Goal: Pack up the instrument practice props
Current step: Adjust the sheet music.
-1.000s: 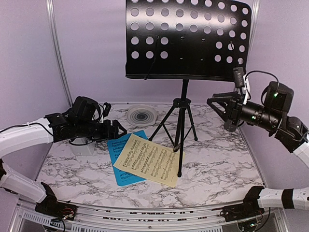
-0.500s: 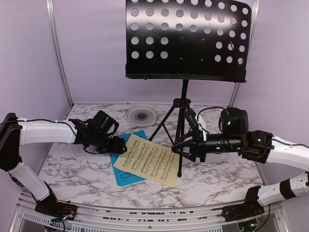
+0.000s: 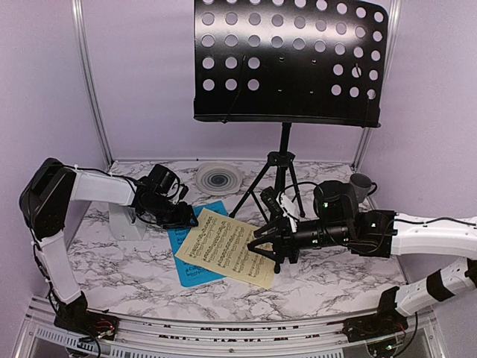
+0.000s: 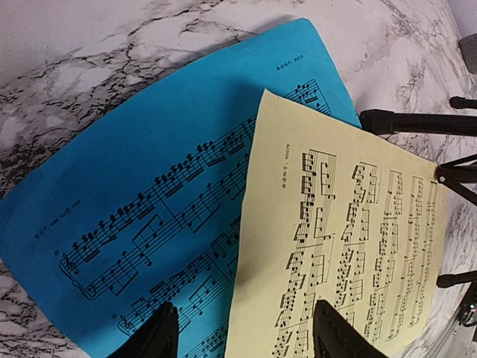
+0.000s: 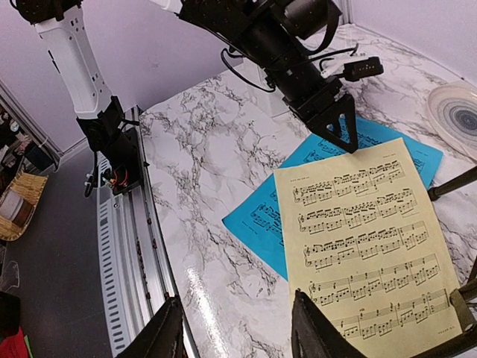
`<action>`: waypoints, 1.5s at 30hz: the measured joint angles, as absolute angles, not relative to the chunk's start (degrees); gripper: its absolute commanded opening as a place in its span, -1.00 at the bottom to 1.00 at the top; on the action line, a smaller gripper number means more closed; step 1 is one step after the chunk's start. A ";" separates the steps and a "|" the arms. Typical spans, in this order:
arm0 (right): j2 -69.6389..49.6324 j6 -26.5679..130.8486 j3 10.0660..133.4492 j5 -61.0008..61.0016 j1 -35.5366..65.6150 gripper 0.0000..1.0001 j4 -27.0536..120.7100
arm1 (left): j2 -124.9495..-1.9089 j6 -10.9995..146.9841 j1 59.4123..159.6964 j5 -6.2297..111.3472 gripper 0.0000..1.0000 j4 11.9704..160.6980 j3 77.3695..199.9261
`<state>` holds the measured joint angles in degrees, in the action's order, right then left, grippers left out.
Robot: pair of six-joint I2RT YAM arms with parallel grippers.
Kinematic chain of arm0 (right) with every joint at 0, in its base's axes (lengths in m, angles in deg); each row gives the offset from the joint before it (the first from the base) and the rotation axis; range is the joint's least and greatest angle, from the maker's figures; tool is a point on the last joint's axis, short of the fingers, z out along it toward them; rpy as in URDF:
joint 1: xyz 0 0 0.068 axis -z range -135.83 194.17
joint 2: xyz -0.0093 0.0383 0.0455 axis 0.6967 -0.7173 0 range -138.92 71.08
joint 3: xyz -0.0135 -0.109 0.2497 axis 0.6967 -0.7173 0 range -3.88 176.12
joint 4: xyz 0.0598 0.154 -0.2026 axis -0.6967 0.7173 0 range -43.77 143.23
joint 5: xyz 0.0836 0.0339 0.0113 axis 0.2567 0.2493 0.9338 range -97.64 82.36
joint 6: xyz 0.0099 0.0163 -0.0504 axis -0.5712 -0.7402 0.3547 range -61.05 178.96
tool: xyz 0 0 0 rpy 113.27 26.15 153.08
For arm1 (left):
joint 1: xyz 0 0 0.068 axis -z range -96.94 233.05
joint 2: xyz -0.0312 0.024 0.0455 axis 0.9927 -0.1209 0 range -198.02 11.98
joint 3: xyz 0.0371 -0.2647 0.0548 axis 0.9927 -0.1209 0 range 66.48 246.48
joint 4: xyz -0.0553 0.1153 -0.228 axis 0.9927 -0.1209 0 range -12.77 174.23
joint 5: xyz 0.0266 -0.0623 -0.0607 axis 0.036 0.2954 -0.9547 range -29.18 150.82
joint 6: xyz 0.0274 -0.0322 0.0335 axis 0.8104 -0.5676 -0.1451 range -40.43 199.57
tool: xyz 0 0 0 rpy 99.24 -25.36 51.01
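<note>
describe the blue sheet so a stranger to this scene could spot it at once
Start at the tall black hole-punched music stand standing on the white marble-patterned table. Two printed music pages overlap flat on the tabletop beside its tripod legs. The bright blue paper page is the lower one, partly covered by the pale yellow paper page.

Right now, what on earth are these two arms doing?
Two robot arms are tidying away music practice gear. The left hand and the right hand both hover open over the sheet music, where the yellow page lies partly on the blue page. Nothing is held yet, and the music stand stands unfolded.
</note>
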<state>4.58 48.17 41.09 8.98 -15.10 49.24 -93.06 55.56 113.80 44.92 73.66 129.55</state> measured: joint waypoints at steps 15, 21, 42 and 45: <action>4.49 48.17 41.09 8.96 -15.10 -0.07 48.56 | -97.84 56.02 113.25 41.64 -0.06 73.79 133.24; 4.21 48.04 41.09 8.98 -15.12 -0.08 48.47 | -99.11 55.74 112.42 40.39 -0.18 73.68 133.28; 3.31 47.99 41.31 9.03 -15.14 -0.11 48.45 | -100.62 55.67 110.65 32.31 -1.00 72.96 134.36; 3.31 47.99 41.31 9.03 -15.14 -0.11 48.50 | -100.62 60.11 110.56 34.76 -1.00 67.39 138.73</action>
